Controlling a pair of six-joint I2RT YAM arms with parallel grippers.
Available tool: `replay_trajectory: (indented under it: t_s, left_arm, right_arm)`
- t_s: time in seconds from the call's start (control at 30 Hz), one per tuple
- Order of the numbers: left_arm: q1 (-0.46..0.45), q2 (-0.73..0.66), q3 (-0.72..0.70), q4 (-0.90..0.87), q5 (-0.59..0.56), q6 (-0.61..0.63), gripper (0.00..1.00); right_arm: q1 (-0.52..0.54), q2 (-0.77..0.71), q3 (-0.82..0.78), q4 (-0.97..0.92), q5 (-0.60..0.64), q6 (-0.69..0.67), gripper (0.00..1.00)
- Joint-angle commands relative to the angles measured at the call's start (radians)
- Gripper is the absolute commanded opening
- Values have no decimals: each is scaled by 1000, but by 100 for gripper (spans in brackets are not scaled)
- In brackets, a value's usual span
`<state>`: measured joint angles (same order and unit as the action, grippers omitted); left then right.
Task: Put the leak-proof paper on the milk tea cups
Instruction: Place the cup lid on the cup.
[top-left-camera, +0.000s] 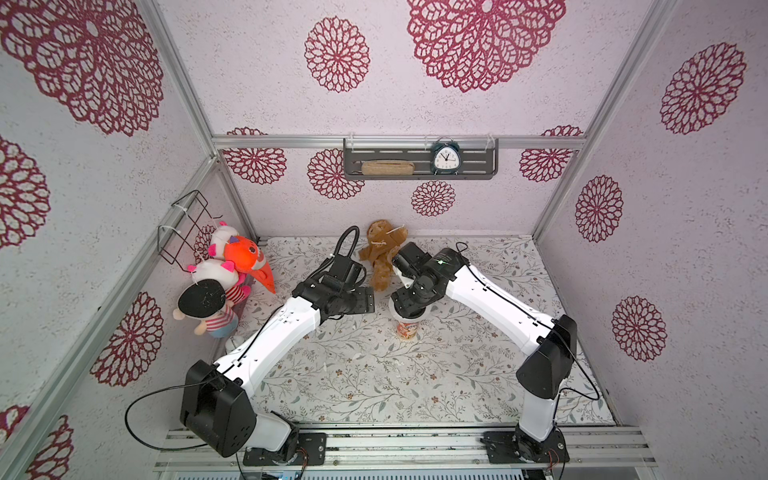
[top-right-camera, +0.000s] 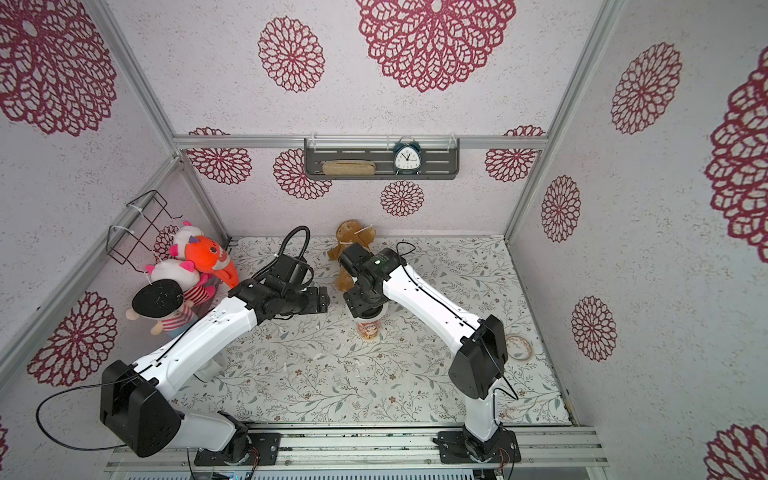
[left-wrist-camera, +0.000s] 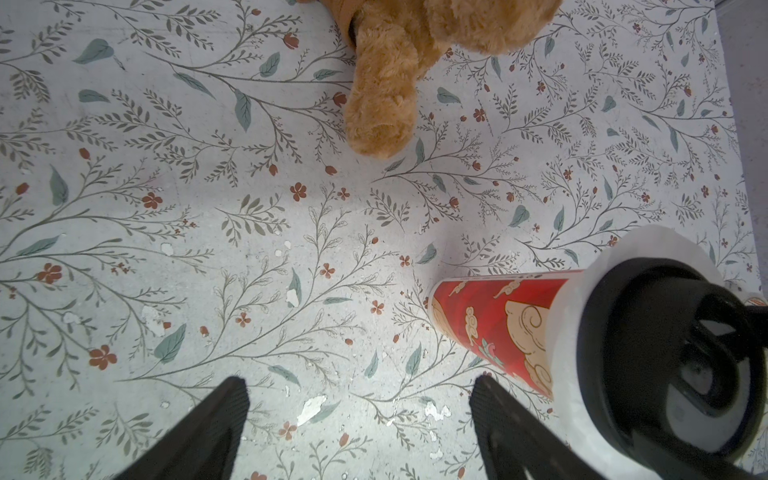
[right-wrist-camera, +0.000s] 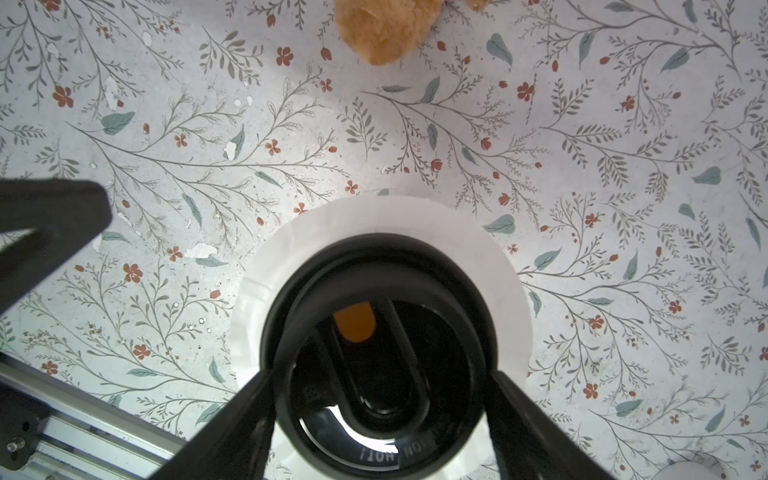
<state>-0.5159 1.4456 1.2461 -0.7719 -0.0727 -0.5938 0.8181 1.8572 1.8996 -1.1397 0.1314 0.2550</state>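
The paper (right-wrist-camera: 374, 220) lies flat over the cup's mouth, a white fringe showing all round under the black lid (right-wrist-camera: 374, 266) that sits on it. The cup (top-left-camera: 409, 330) stands upright near the middle of the table (top-left-camera: 374, 374).

The right arm reaches in from the 4 o'clock corner. Its wrist is bent so the right gripper (right-wrist-camera: 382, 374) points straight down over the lid. Its fingers (right-wrist-camera: 249, 415) stand wide at the lid's two sides. Whether they press the lid or stand just clear cannot be told.

The left arm comes from 7 o'clock. The left gripper (left-wrist-camera: 359, 399) hangs at the cup's 9 o'clock, apart from it, spread wide and empty.

A bear (top-left-camera: 380, 257) lies at the cup's 11 o'clock. Toys (top-left-camera: 224, 282) pile at the table's 9 o'clock edge.

In both top views the right wrist partly covers the cup's mouth, but the paper's rim and part of the lid show above the printed lower wall. The right wrist view hides the wall under the paper. An orange patch (right-wrist-camera: 355, 322) on the lid cannot be identified. The left wrist view cuts the lid off at its edge.
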Motion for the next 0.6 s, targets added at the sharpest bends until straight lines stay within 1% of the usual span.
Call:
replay_trajectory:
  t_s: [0.0,0.2,0.43,0.5,0.57]
  left_arm:
    - [7,-22,3,15,3,5,88]
    - [7,-26,3,14,5,7,88]
    - [7,-30,4,13,8,8,88]
    - [8,-28,9,14,15,9,88]
    - [7,-29,26,8,23,15,88]
  right_arm:
    - [-5,-47,16,-16,10,-7,82]
    - [-5,-49,23,-7,-6,-2,83]
    - [-5,-62,24,-11,17,4,87]
    - [-5,-72,29,-9,17,9,91]
    - [-6,-81,36,-6,15,12,93]
